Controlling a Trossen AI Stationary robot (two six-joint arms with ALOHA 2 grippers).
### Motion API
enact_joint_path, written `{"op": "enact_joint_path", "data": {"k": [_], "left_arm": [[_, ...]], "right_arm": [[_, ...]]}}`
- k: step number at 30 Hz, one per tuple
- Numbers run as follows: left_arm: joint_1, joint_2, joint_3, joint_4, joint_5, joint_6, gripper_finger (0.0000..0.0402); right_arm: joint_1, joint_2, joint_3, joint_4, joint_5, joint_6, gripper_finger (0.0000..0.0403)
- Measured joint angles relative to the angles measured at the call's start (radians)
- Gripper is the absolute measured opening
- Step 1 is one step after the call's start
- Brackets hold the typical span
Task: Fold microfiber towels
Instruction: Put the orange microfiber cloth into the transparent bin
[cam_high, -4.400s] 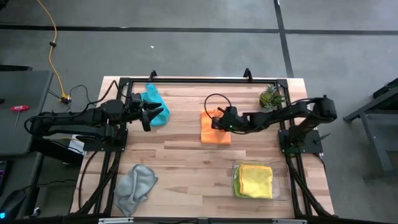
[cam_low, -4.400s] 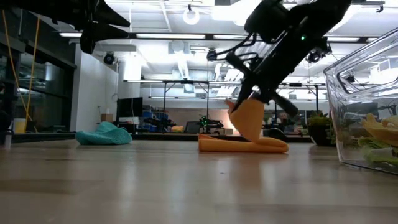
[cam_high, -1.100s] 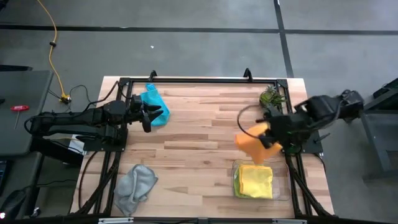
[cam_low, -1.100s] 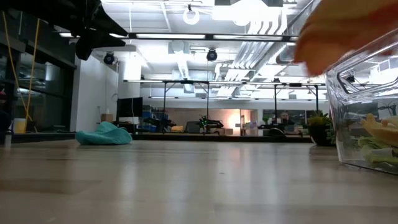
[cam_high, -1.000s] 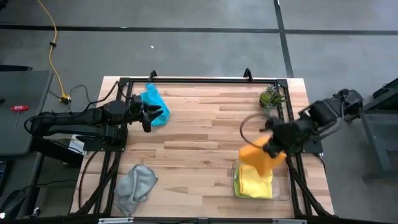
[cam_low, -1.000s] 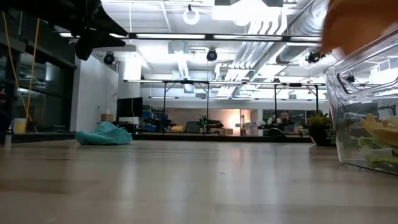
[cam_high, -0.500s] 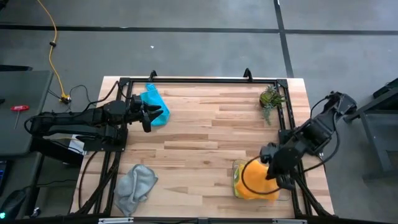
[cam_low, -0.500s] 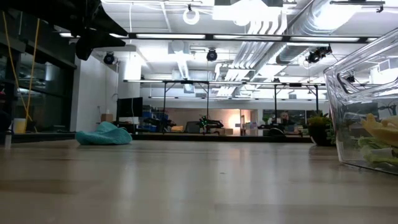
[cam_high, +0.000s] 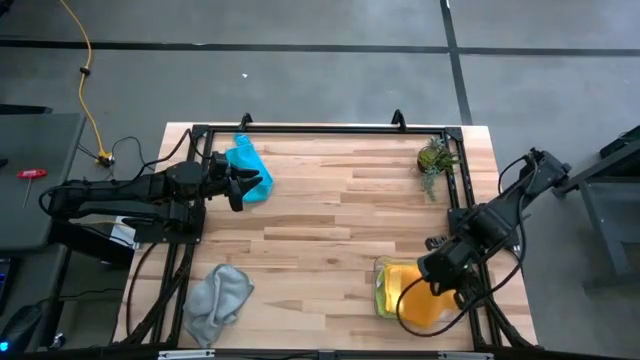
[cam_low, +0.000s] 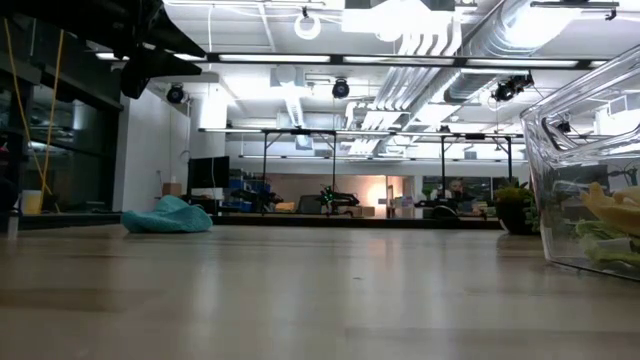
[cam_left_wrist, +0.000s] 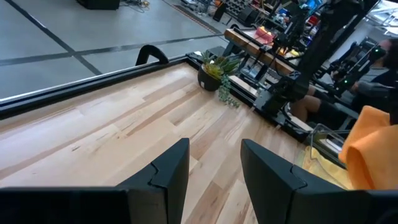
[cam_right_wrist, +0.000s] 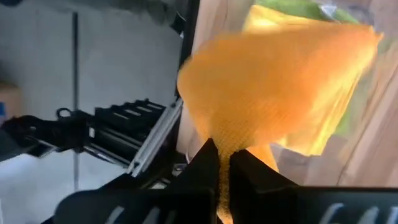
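Holding the orange towel (cam_high: 418, 303) pinched tight in the right gripper (cam_high: 437, 283), I hung it over the clear tray (cam_high: 381, 272); yellow towel (cam_low: 612, 207) already inside. Teal towel (cam_high: 247, 169) and grey towel (cam_high: 217, 301) remained unfolded. Left gripper (cam_high: 245, 184) waited, fingers apart.

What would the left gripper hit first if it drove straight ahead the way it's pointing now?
Probably nothing close: the left gripper looks out over bare table. The potted plant at the far edge lies nearest that line, though depth is hard to judge and it may sit slightly off-axis.
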Motion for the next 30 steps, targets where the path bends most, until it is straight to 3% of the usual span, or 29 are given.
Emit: {"op": "enact_joint_path", "data": {"k": [6,11,14,18,26,30], "left_arm": [[0.000,0.000,0.000,0.000,0.000,0.000,0.0133],[0.000,0.000,0.000,0.000,0.000,0.000,0.0133],[0.000,0.000,0.000,0.000,0.000,-0.003,0.0133],[0.000,0.000,0.000,0.000,-0.004,-0.006,0.0133],[0.000,0.000,0.000,0.000,-0.004,-0.027,0.0133],[0.000,0.000,0.000,0.000,-0.004,-0.027,0.0133]], "right_arm": [[-0.010,-0.128,-0.160,0.199,0.018,0.032,0.0000],[-0.019,-0.118,-0.262,0.348,-0.029,-0.006,0.0000],[-0.030,-0.118,-0.265,0.433,0.011,-0.036,0.0000],[-0.029,-0.137,-0.288,0.412,0.054,-0.046,0.0000],[-0.047,-0.205,-0.525,0.407,-0.038,0.170,0.0000],[-0.074,-0.207,-0.580,0.417,-0.080,0.226,0.0000]]}}
